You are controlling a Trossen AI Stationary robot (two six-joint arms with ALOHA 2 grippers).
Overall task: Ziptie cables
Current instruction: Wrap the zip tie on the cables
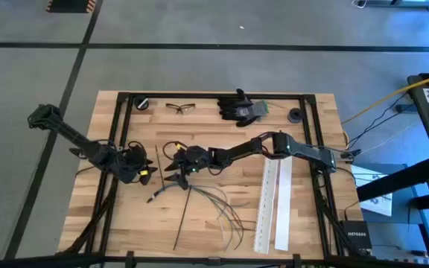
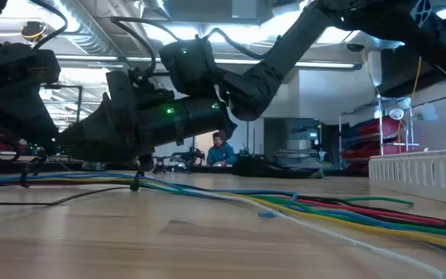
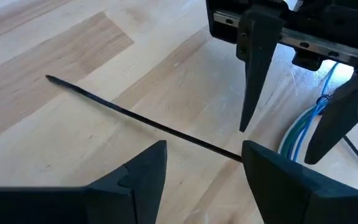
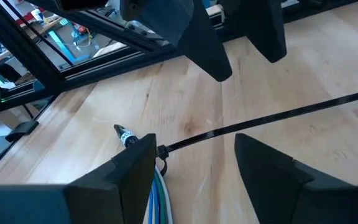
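Note:
The cables (image 1: 207,202) lie bunched at one end near the table's middle and fan out toward the near edge; the low view shows them blue, green, red and yellow (image 2: 324,208). A black ziptie (image 3: 135,115) lies on the wood. Its head (image 4: 161,151) sits at the bunched cable end (image 4: 160,193), and its strap (image 4: 272,115) runs away from there. My left gripper (image 1: 146,173) (image 3: 204,149) and right gripper (image 1: 173,170) (image 4: 194,138) face each other low over it. Both are open, with the strap passing between their fingers.
Two white strips, one of them perforated, lie at the right. Black gloves (image 1: 240,108), safety glasses (image 1: 181,108) and a black roll (image 1: 141,103) sit along the far edge. A long thin black strip (image 1: 183,219) lies toward the near edge. A black frame (image 1: 118,149) borders the table.

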